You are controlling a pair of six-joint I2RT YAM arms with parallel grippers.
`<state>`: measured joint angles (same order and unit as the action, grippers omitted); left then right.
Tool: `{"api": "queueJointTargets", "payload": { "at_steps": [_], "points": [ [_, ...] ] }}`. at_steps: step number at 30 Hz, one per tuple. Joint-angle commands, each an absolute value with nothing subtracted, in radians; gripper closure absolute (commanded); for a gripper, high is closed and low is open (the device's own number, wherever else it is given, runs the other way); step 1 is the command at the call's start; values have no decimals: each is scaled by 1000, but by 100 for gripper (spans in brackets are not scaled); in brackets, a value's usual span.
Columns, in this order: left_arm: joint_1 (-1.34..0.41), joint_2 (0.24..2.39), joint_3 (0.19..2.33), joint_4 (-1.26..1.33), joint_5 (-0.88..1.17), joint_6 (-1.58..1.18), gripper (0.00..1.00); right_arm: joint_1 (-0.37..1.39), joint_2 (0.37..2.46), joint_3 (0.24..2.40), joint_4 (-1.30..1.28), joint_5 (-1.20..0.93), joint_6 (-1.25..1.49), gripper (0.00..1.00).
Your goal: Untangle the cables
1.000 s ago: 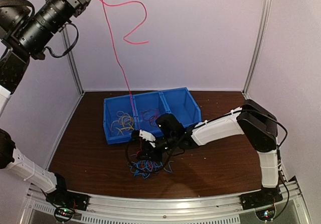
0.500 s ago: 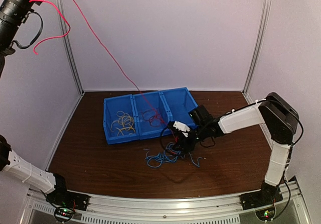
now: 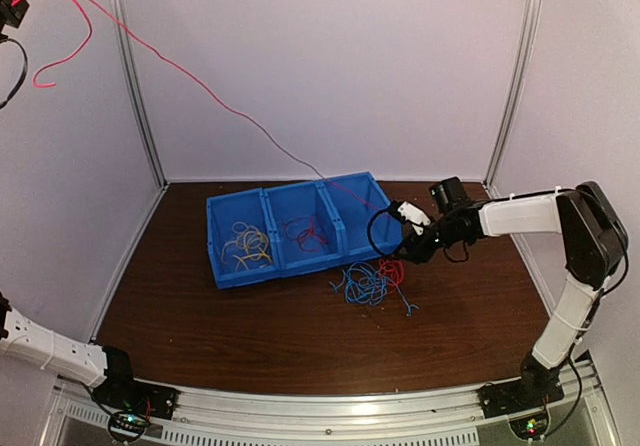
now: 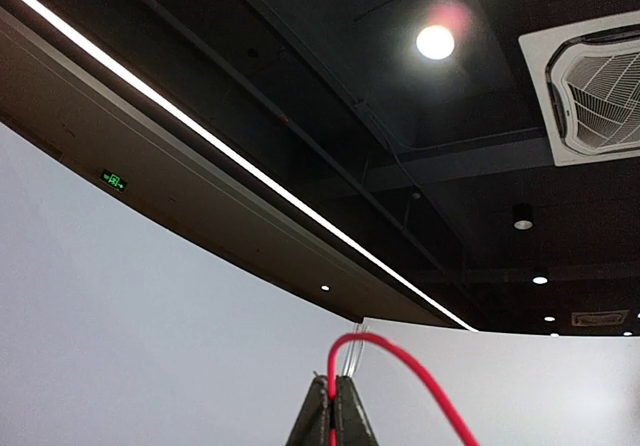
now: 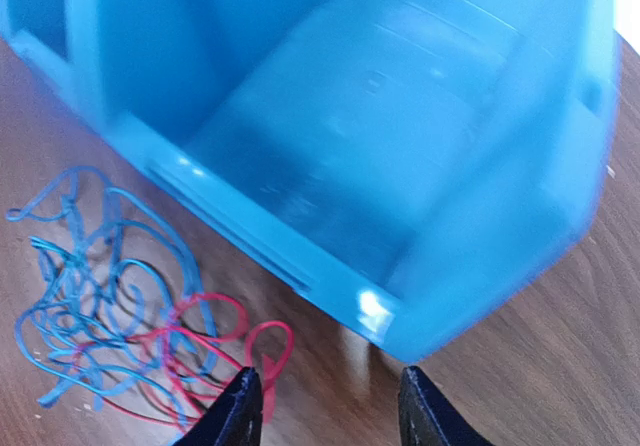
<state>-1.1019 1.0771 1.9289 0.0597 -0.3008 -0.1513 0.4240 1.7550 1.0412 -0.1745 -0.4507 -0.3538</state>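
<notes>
My left gripper (image 4: pixel 335 408) is raised high, almost out of the top view's upper left corner, and is shut on a red cable (image 4: pixel 405 364). That red cable (image 3: pixel 200 82) runs taut down across the blue bin toward a blue and red tangle of cables (image 3: pixel 370 282) on the table. My right gripper (image 5: pixel 325 394) stands open just right of that tangle (image 5: pixel 110 326), low over the table by the bin's right end, with nothing between its fingers. Yellow cables (image 3: pixel 245 246) lie in the bin's left compartment and red ones (image 3: pixel 305 234) in the middle one.
The blue three-compartment bin (image 3: pixel 290 190) sits at the back middle of the brown table; its near corner (image 5: pixel 400 306) is close in front of my right fingers. White walls and metal posts (image 3: pixel 515 76) enclose the cell.
My right gripper has moved right along the bin's front, the tangle has shifted right with it, and its jaws have opened. My left gripper has risen further up-left, stretching the red cable.
</notes>
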Motion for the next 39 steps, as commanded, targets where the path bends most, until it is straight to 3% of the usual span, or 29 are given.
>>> {"api": "queueJointTargets", "payload": {
  "at_steps": [1, 7, 14, 24, 39],
  "points": [
    [-1107, 1068, 1902, 80, -349, -118, 100, 304, 1743, 1031, -211, -371, -395, 53],
    [-1107, 1035, 1871, 72, -369, -118, 100, 179, 1684, 1042, -221, -470, -414, 52],
    [-1107, 1009, 1772, 46, -388, -124, 100, 223, 1539, 1014, -323, -751, -548, 47],
    [-1108, 845, 1272, 91, -664, -123, 100, 547, 1550, 1037, -352, -531, -616, 38],
    [-1107, 716, 982, -56, -789, -265, 100, 722, 1847, 1185, -262, -218, -594, 42]
  ]
}}
